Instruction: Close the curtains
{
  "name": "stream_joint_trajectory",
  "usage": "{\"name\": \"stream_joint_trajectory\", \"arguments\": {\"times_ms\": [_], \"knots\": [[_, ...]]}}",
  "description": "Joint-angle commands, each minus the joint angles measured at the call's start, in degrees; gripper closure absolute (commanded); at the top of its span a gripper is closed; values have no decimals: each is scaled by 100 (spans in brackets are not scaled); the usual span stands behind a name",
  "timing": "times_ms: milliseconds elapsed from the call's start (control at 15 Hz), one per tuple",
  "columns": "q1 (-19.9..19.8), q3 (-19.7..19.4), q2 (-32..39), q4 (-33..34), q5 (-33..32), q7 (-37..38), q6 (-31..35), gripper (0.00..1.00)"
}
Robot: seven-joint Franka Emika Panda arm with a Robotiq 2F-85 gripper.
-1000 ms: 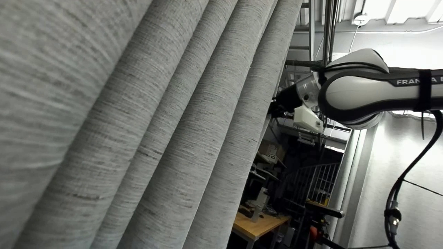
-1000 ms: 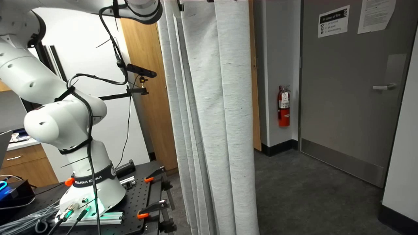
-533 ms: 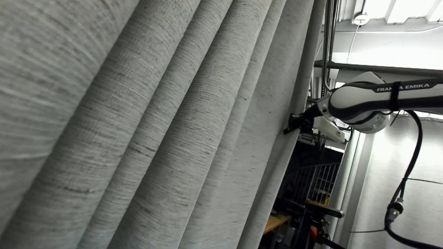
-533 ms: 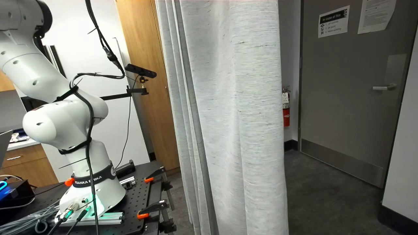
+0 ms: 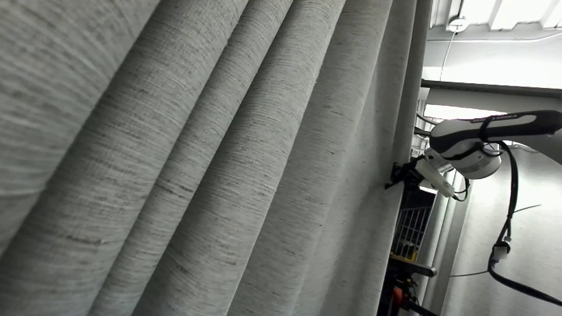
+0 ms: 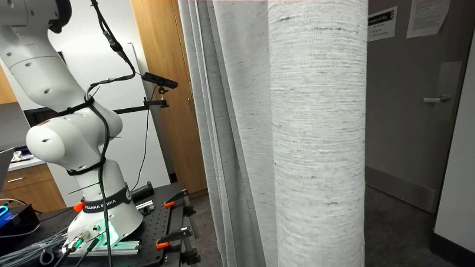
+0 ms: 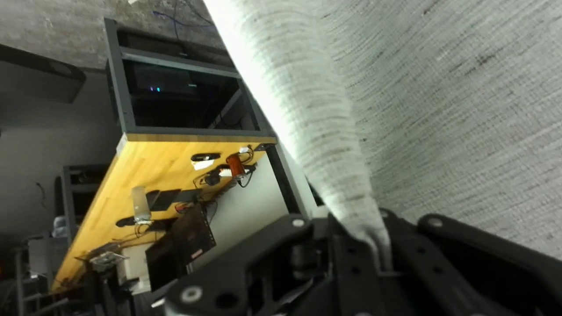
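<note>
Gripper (image 7: 362, 232) is pinching the curtain (image 7: 439, 109) | in an exterior view, folds (image 5: 219, 175) are hanging at the gripper's nine o'clock

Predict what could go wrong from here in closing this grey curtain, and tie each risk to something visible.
Slipping: in the wrist view the gripper pinches only a narrow strip of the grey curtain, so a hard pull might tug it free.

Snagging: in an exterior view the black cable bows out towards the bracket-mounted camera and might catch it as the arm moves, though depth is unclear.
</note>
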Motion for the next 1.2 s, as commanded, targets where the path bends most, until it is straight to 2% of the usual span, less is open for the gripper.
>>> {"name": "stream_joint_trajectory", "arguments": {"times_ms": [0,200,400,600,667,867,933,1000,1067,1133], "knots": [[-115,-754,942,1038,962,-92,-862,100],[-261,-1163,1620,1829,1834,-165,-1532,100],[-441,-1235,2326,2560,2462,-274,-1977,100],[-994,-1110,2942,3202,2965,-16,-2592,100],[-952,-1364,3072,3360,3238,101,-2798,100],[-1376,-1471,3290,3679,3712,368,-3128,100],[-1753,-1186,3248,3670,3708,463,-3125,100],[-1924,-1188,3289,3748,3794,540,-3207,100],[-1917,-1457,3423,3907,3942,596,-3326,100],[-2089,-1458,3533,4027,4003,660,-3416,100]]}}
